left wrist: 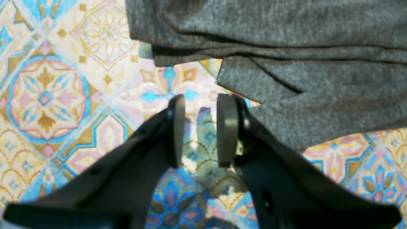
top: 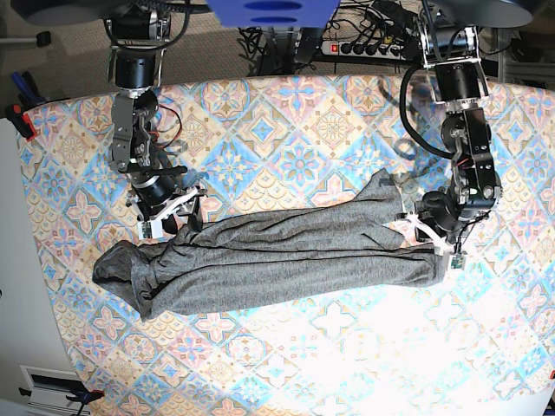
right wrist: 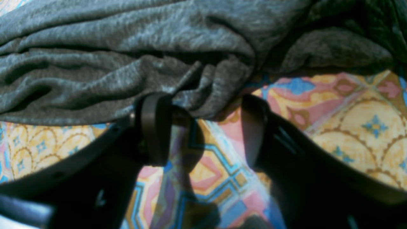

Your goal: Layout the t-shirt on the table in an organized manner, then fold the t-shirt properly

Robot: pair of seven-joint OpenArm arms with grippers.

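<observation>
T-shirt (top: 277, 256) edges just ahead of both empty grippers (left (left wrist: 200, 130) narrowly parted, right (right wrist: 206, 127) wide) on table (top: 347, 347).

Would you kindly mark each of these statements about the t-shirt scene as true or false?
1. The t-shirt lies bunched in a long band across the table. True.
2. The left gripper clamps a sleeve. False: its jaws are apart, with only tablecloth between them.
3. The right gripper stands open at the shirt's edge. True.
4. The t-shirt is neatly folded into a square. False: it is rumpled and unfolded.
</observation>
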